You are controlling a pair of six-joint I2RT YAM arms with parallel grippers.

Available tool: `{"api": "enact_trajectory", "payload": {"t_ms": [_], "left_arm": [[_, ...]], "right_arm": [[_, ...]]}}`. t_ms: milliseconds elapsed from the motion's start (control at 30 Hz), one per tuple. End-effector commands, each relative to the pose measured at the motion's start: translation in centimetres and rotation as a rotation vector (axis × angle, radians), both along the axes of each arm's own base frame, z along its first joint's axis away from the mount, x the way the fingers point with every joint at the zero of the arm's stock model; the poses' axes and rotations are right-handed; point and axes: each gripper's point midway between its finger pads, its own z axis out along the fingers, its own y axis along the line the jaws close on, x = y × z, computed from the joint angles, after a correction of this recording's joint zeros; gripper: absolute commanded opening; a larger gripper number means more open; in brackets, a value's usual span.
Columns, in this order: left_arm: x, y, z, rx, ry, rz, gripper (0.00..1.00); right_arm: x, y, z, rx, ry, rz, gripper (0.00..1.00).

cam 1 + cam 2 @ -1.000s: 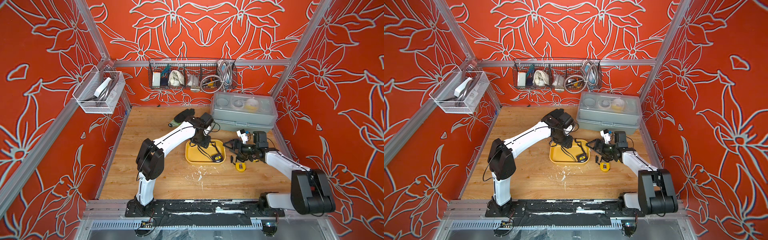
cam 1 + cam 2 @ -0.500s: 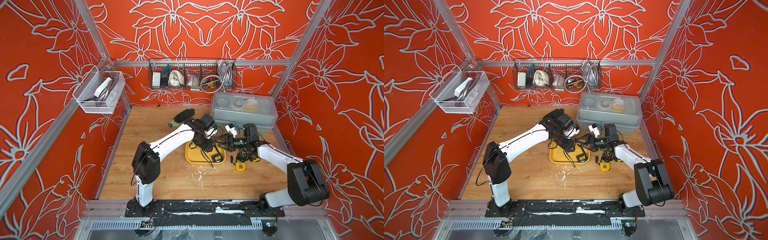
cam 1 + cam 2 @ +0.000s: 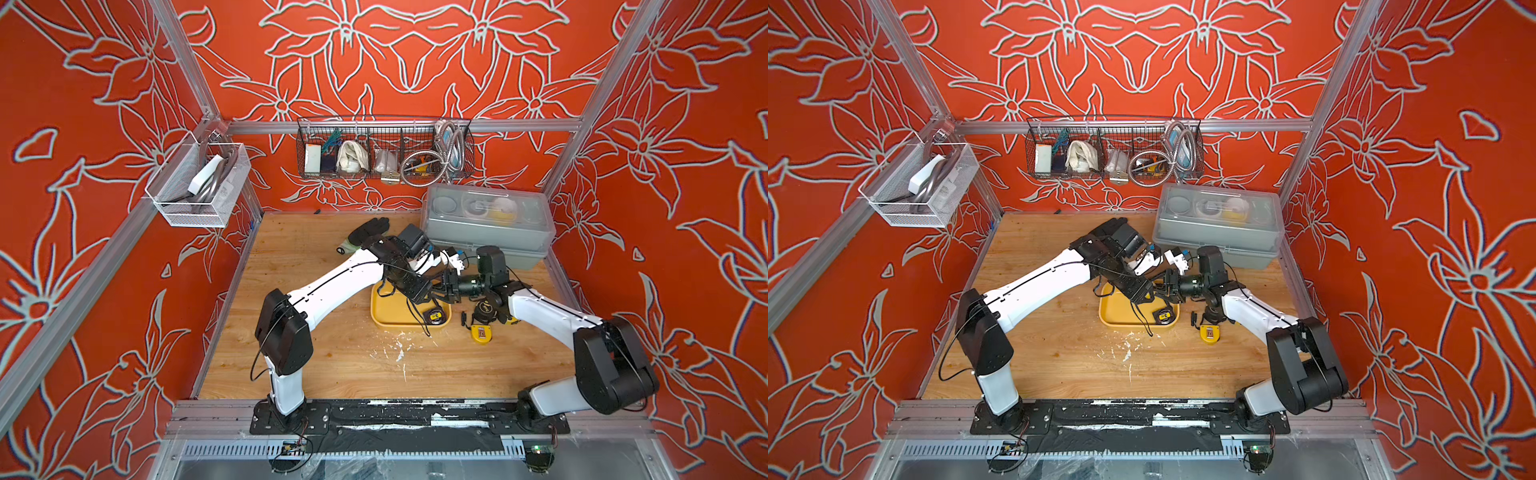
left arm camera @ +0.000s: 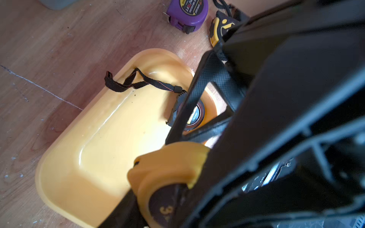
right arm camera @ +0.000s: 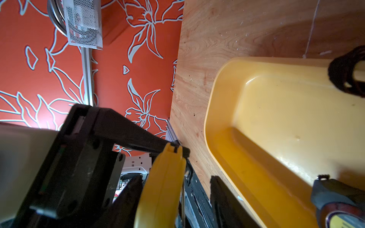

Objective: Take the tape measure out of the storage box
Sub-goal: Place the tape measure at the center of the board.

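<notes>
So, where is the yellow tape measure?

It hangs in the air over one end of the storage box, clear of the tray. The left end effector is closed tight on it.

And the right end effector?

It points in from the opposite side, tip to tip with the left one in both top views. In the right wrist view its jaws stand partly open around the yellow case, seen edge-on. One finger lies against the case and the other stands just apart.

Is anything inside the box?

Yes, a black tape measure lies flat in the corner nearest the right arm's base. Its strap trails across the tray and over the rim.

And outside it?

Three more lie on the wooden surface beside the box, on the right arm's side: a purple tape measure, a black-and-yellow tape measure and a small yellow tape measure. A grey lidded case stands at the back, and a black glove lies near it.
</notes>
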Motion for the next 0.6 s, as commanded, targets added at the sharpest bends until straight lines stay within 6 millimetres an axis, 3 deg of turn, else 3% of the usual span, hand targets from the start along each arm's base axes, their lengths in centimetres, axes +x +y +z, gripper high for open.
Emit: {"api": "enact_trajectory", "payload": {"t_ms": [0, 133, 233, 333, 500, 567], "left_arm": [[0.8, -1.2, 1.8, -0.063, -0.070, -0.010, 0.51], [1.0, -1.1, 1.6, -0.051, -0.077, -0.002, 0.52], [1.4, -0.9, 1.1, -0.037, -0.083, 0.023, 0.54], [1.7, -0.6, 0.9, -0.020, -0.090, 0.044, 0.67], [2.9, 0.3, 2.2, -0.018, -0.133, 0.130, 1.00], [3.9, 1.2, 2.6, -0.015, -0.148, 0.212, 1.00]], "right_arm": [[-0.9, 1.3, 0.6, 0.024, 0.002, 0.069, 0.43], [-1.1, 1.8, 0.6, 0.030, 0.009, 0.078, 0.21], [-0.9, 1.9, 0.6, 0.034, 0.013, 0.075, 0.17], [-0.7, 1.9, 0.7, 0.031, 0.015, 0.062, 0.13], [-0.1, 0.7, 0.0, 0.008, 0.023, 0.020, 0.12], [0.8, -0.9, -0.1, 0.009, 0.028, -0.027, 0.12]]}}
